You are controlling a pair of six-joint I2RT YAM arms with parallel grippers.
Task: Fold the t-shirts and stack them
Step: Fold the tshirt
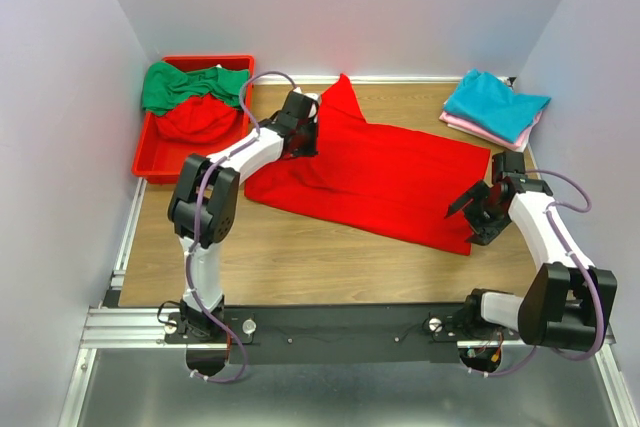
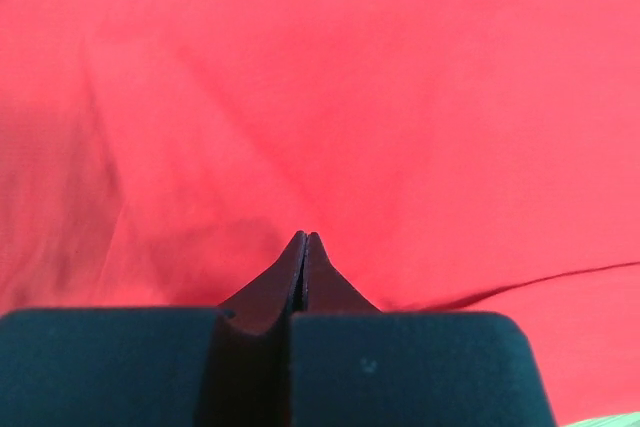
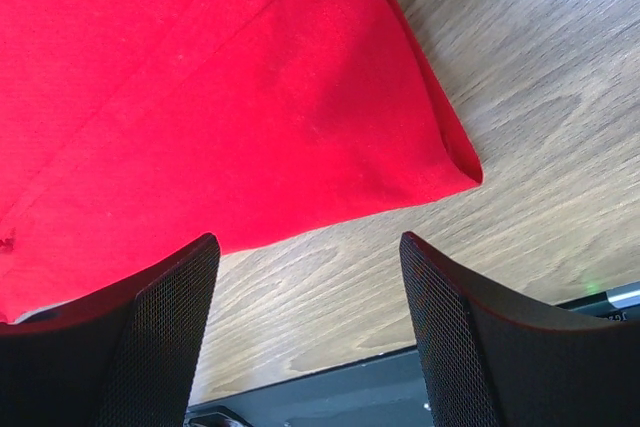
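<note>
The red t-shirt (image 1: 390, 172) lies spread just right of the red bin (image 1: 150, 152). The left gripper (image 2: 305, 239) is shut but empty above its bin-side cloth. The right gripper (image 3: 310, 267) gapes over the corner farthest from the bin.

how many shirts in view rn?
5: red shirt spread mid-table; green shirt and second red shirt in the bin, far left; teal shirt on pink shirt, far right. More may be hidden in the bin or stack.
</note>
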